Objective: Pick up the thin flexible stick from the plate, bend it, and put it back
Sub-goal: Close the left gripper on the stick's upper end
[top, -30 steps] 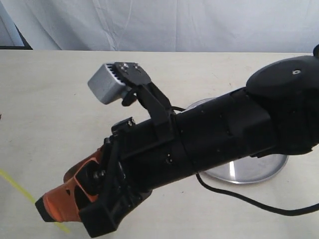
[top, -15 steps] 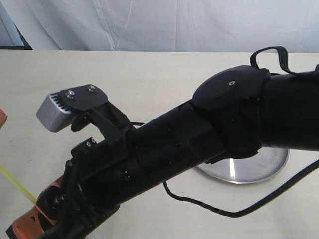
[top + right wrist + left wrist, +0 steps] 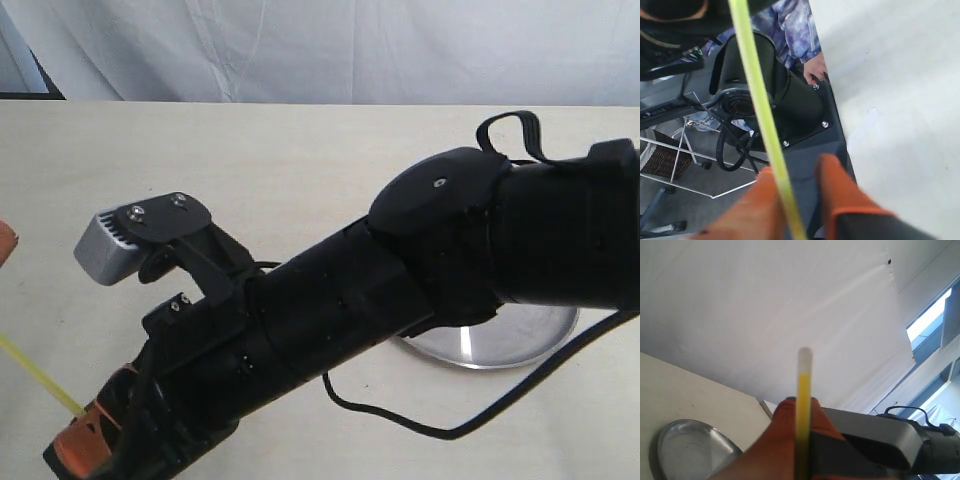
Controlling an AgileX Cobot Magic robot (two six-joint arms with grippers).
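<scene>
The thin flexible stick (image 3: 40, 375) is a bright yellow strand held in the air at the far left, clear of the plate (image 3: 520, 345). In the left wrist view my left gripper (image 3: 800, 402) is shut on the stick (image 3: 803, 385), whose pale end pokes out beyond the orange fingers. My right gripper (image 3: 75, 435) has reached across to the lower left. In the right wrist view the stick (image 3: 760, 100) runs between the orange fingers of the right gripper (image 3: 796, 167). It lies against one finger, with a gap to the other. The plate (image 3: 685, 445) holds nothing.
The bulky black right arm (image 3: 400, 290) crosses the table and hides part of the plate. A black cable (image 3: 400, 420) loops over the tabletop near the front. A white cloth hangs behind. Beyond the table edge stand a black machine base (image 3: 775, 90) and wire racks.
The right arm has swung left and lower across the table. Its orange tip now sits at the stick's lower end. The stick and plate stay put.
</scene>
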